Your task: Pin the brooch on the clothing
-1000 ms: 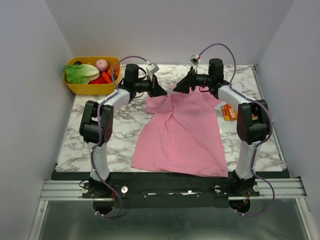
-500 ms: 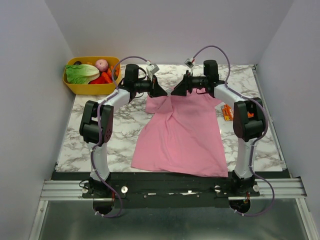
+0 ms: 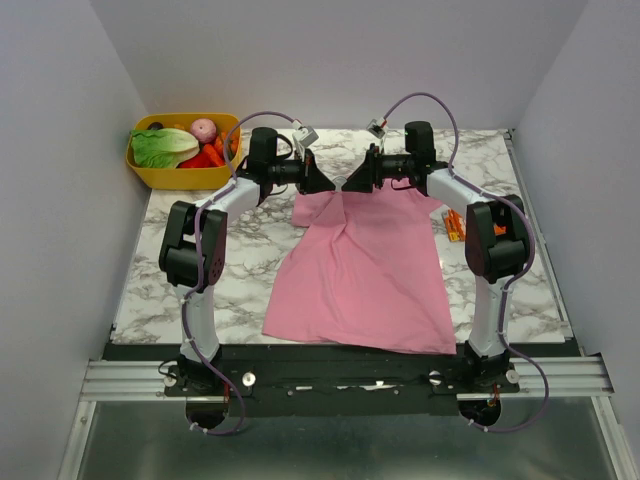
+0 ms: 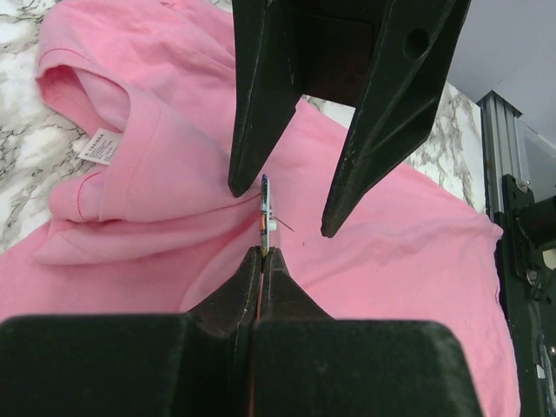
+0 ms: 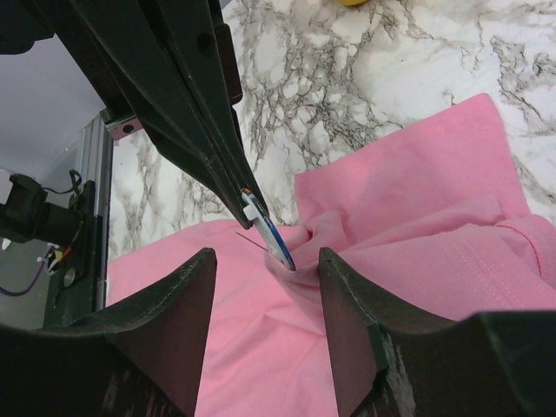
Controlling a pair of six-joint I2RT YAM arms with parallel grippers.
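**Spotter:** While your left gripper [image 3: 328, 184] was pinched tight on the brooch [image 4: 265, 211], you had it above the neck end of the pink T-shirt [image 3: 365, 270], at twelve o'clock on the marble table [image 3: 250, 260]. The disc stood on edge at the very fingertips.

**Coach:** Your right gripper [image 3: 348, 183] was about half open. One finger sat at nine o'clock of the brooch and the other at three, and neither touched it. I judged you were at the approach for a second grip, already partway through the pinning itself.

**Spotter:** Your left wrist camera showed a thin pin [image 4: 285, 226] jutting from the disc toward four o'clock. Its tip was bare, but the shirt's cloth was caught on the pin near the disc. From your right wrist camera, the disc's lower edge lay close over a raised fold of the shirt.

**Coach:** So nothing was fastened. The next move called for care more than force. You needed the pin, already through the cloth, pressed shut against the disc while the left fingertips kept the disc from twisting. If you meant the right fingers to help, they had to close squarely, because a disc that small could have flipped out of so narrow a hold.

**Spotter:** You also needed to watch that the shirt did not slide when the pin was pressed shut, since it was loose on the marble.
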